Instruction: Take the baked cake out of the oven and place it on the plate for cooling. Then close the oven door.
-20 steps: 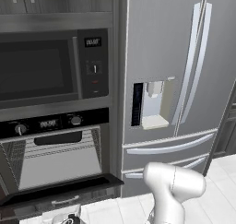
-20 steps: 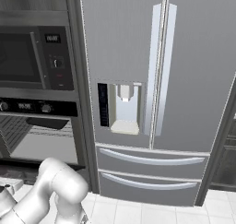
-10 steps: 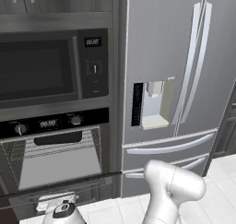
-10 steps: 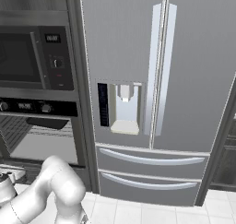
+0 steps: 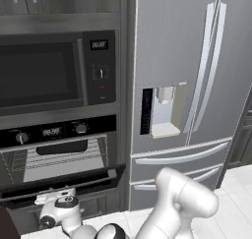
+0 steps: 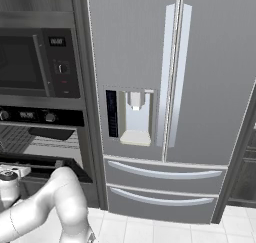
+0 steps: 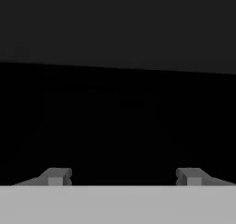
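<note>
room: kitchen wall, steel fridge [image 5: 192, 85] right of built-in units
gripper [image 7: 123, 176]: jaws wide apart, nothing between, facing dark surface
oven door [image 5: 64, 183]: dropped open, hand just below its edge
oven [image 5: 54, 149]: racks visible, under microwave [image 5: 49, 71]

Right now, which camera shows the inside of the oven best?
The left base view: the oven faces it, door dropped, wire racks and pale cavity visible. The right base view catches the oven obliquely at its left edge. The hand view shows dark surfaces I cannot identify.
</note>
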